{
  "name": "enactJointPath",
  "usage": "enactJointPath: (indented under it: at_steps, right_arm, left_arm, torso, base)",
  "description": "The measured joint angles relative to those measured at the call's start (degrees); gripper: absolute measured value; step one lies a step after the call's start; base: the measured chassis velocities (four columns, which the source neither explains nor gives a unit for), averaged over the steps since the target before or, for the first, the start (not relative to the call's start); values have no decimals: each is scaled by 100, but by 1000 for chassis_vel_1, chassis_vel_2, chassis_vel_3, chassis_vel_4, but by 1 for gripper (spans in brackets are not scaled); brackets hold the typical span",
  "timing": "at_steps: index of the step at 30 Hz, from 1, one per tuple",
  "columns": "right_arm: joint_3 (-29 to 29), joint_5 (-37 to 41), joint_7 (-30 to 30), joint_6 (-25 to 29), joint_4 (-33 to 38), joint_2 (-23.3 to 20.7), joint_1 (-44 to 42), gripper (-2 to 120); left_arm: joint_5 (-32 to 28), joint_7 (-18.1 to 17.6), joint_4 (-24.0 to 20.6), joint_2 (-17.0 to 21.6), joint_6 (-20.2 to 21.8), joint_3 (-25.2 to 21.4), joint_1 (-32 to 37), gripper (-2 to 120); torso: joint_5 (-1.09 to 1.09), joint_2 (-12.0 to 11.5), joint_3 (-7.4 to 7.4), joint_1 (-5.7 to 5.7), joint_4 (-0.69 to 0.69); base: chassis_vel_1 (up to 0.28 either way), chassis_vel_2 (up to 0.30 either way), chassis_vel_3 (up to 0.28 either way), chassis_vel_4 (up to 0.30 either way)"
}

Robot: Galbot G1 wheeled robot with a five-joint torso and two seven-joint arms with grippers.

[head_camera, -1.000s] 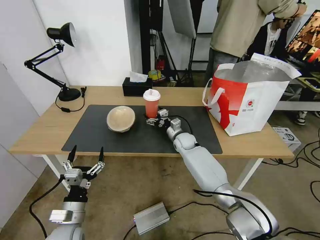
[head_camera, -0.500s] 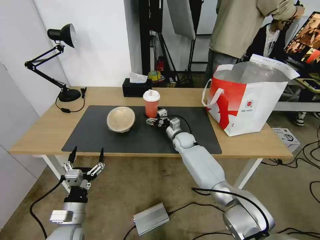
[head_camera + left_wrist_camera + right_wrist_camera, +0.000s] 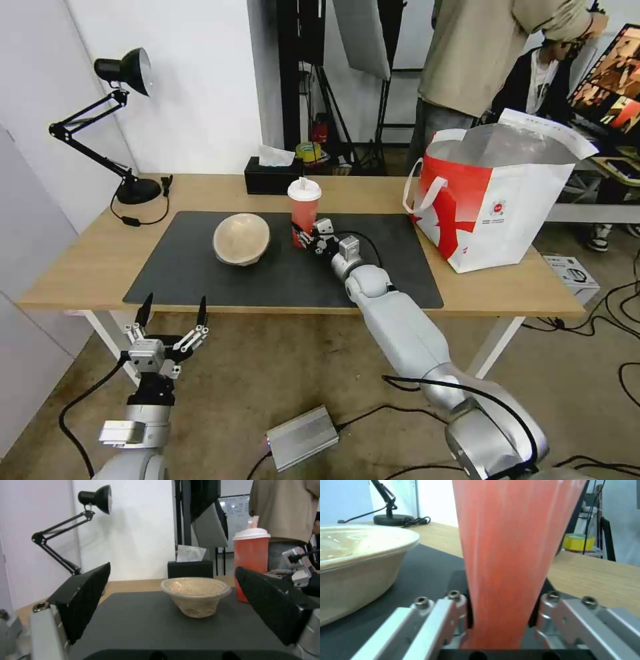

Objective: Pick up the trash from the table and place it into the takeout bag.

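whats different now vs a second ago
The right tool has closed on the lower part of the red drink cup, its fingers now pressed to both sides; a second ago they sat spread around the base. The cup has barely shifted on the mat. The beige bowl, takeout bag and the open left tool, below the table edge, stayed put.

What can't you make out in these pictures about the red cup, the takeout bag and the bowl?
- Tall red drink cup with white lid: its base, in the head view, is hidden behind the right gripper; its lid is cut off by the right wrist view's edge.
- Large white-and-red takeout bag: its contents are hidden by its own walls; the small round logo is too small to read.
- Beige domed bowl: partly cut off by the right wrist view's edge.
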Motion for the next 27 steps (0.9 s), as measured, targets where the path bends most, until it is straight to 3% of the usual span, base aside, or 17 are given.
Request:
enactJointPath:
  at_steps: [8,27]
  right_arm:
    - [1,6,10,1,38,-24,-28,4]
    - [-212,63,123,-251,725,-334,-208,2]
  left_arm:
    - [0,0,2,-21,0,16,-4,100]
    - [-2,0,-47,10,0,-10,1,100]
  torso:
    - [1,-2,1,1,1]
    - [4,-9,8,6,-4]
  base:
    - [0,0,0,0]
    - [0,0,0,0]
